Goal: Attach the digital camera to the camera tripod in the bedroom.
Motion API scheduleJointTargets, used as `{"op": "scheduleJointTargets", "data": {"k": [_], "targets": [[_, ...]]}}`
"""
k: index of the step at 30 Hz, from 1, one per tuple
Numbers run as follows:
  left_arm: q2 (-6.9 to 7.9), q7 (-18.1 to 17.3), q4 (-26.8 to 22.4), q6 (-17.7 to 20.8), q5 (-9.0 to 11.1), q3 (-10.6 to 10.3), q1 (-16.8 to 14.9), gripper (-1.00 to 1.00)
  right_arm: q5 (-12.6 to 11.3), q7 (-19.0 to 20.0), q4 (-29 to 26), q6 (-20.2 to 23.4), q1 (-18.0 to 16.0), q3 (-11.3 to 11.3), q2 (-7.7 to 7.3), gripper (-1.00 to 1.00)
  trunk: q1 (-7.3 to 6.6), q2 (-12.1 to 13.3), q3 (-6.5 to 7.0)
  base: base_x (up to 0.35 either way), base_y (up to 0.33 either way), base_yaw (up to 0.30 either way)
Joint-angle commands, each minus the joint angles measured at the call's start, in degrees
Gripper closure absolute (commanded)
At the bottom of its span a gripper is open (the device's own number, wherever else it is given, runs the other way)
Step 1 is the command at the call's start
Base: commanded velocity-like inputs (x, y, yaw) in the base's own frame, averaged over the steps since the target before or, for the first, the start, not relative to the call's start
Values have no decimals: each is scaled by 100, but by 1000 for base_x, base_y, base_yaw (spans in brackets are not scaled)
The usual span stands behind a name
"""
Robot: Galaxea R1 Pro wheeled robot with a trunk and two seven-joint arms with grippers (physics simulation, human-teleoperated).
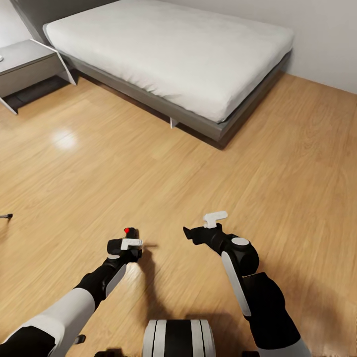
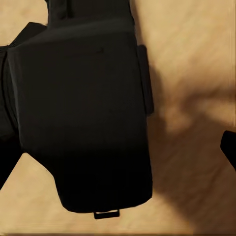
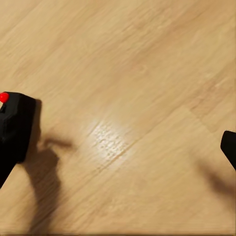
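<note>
The light wood floor (image 1: 208,173) of the bedroom spreads under everything, with a pale glare patch on it. On the far side of the floor from the robot stands the white bed (image 1: 173,54) on a low grey frame, set at a slant against a pale wall. Beside the bed's far end sits a grey bedside counter (image 1: 22,62) with slanted white legs.

Nearer than the bed, low over the floor, the left pincer (image 1: 131,244) has its fingers closed on the digital camera (image 1: 130,233), which it carries above the boards. The red button shows on top of the camera, on the side toward the bed. In the left wrist view the camera's black body (image 2: 81,118) sits close against the lens; which way its lens faces I cannot tell.

The right pincer (image 1: 191,233) hangs beside it, farther from the counter. It is spread wide with nothing between its fingers, one black fingertip (image 3: 229,147) over bare floor.
</note>
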Motion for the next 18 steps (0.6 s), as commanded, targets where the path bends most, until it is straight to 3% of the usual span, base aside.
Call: {"op": "scheduleJointTargets", "data": {"k": [1, 8, 18], "targets": [[8, 48, -15, 28, 54, -48, -2, -100, -24, 0, -5, 27, -3, -3, 2, -100, 1, -3, -26, 0, 0, 0], [13, 52, -15, 27, 54, -38, -2, -100, -24, 1, -5, 28, -3, -3, 3, -100, 19, -12, -181, 0, 0, 0], [13, 55, -15, 33, 53, -33, -2, -100, -24, -1, -5, 29, -2, -3, 3, -100, 19, -12, -181, 0, 0, 0]]}}
